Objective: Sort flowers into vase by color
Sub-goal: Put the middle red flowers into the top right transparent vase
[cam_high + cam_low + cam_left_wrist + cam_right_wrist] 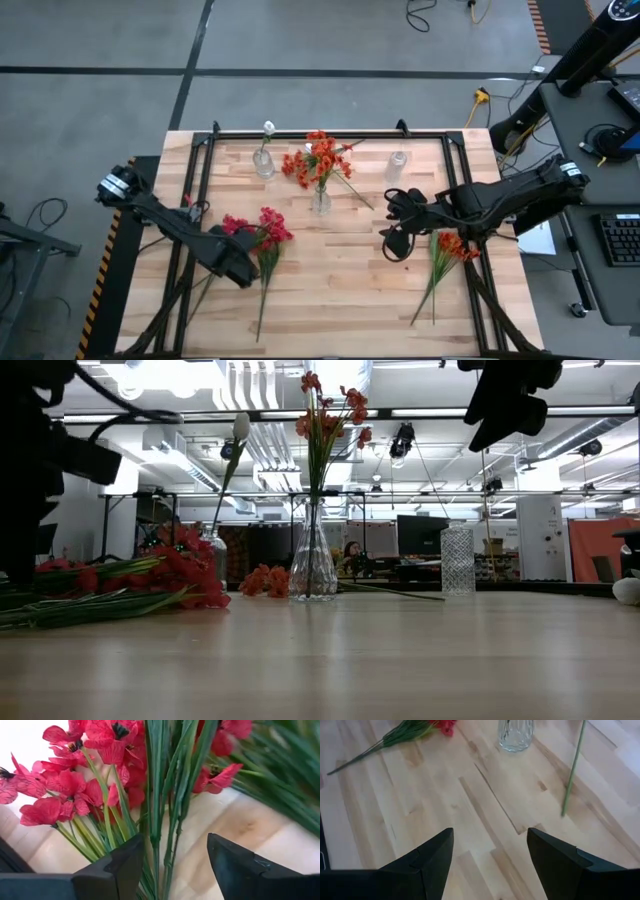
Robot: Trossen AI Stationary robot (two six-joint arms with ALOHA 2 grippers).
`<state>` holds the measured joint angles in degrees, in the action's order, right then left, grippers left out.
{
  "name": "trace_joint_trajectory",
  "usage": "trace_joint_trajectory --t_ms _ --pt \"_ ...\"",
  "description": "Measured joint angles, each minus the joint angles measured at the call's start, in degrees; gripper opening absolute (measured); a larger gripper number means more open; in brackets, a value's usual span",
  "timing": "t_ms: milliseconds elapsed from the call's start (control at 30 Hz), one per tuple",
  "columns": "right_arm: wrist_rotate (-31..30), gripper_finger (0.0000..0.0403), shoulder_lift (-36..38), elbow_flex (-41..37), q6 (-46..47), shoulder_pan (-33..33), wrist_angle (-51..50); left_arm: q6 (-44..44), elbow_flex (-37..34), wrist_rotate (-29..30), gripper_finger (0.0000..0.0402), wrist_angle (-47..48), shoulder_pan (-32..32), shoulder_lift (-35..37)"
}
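Observation:
Red flowers (262, 232) lie flat on the table's left half, stems toward the near edge. My left gripper (240, 268) is low over them and open; in the left wrist view its fingers (175, 840) stand on either side of the green stems (155, 820), below the red blooms (75, 790). Whether a finger touches a stem, I cannot tell. Orange flowers (450, 248) lie on the right half. The middle vase (320, 200) holds orange blooms (325, 410). My right gripper (393, 240) hangs open and empty above the bare wood (490, 832).
The left vase (264, 162) holds a white flower (240, 425). The right vase (457, 558) stands empty. A loose orange spray (265, 580) lies beside the middle vase, its stem (572, 770) pointing toward my right gripper. A black frame (300, 134) edges the table.

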<state>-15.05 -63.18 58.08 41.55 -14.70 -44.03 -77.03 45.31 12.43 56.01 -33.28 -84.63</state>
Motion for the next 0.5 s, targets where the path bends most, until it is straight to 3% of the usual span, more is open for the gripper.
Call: trace_joint_trajectory --t_ms 200,500 --pt "0.0 0.0244 0.0 0.0 0.0 0.0 0.0 0.0 0.1 -0.2 0.0189 -0.1 0.0 -3.5" --pt "-0.1 0.0244 0.0 0.0 0.0 0.0 0.2 -0.6 0.1 -0.4 0.0091 -0.4 0.0 -4.7"
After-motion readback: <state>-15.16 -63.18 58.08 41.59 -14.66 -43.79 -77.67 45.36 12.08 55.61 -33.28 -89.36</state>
